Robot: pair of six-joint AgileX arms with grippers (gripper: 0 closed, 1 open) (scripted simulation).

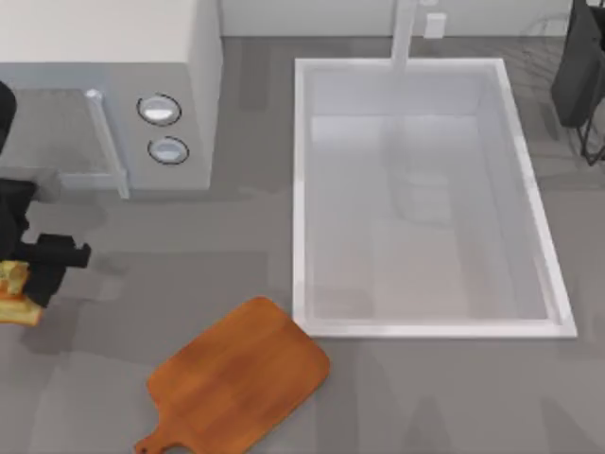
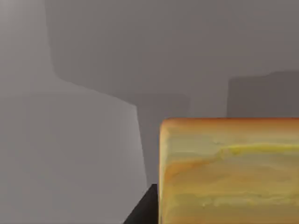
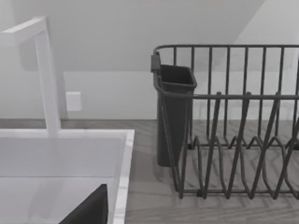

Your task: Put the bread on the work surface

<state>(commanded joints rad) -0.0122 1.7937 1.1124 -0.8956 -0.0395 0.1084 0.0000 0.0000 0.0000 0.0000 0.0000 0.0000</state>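
Pale yellow bread (image 1: pixel 14 293) with a streaked orange-gold top, an orange-brown wood-grained work surface (image 1: pixel 241 378), a white sink (image 1: pixel 430 326), a grey desk (image 1: pixel 444 397), a dark wire rack (image 3: pixel 233 140).

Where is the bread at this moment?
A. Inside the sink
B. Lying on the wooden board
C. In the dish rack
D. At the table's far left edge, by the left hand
D: the bread sits at the far left by the left hand, apart from the wooden board.
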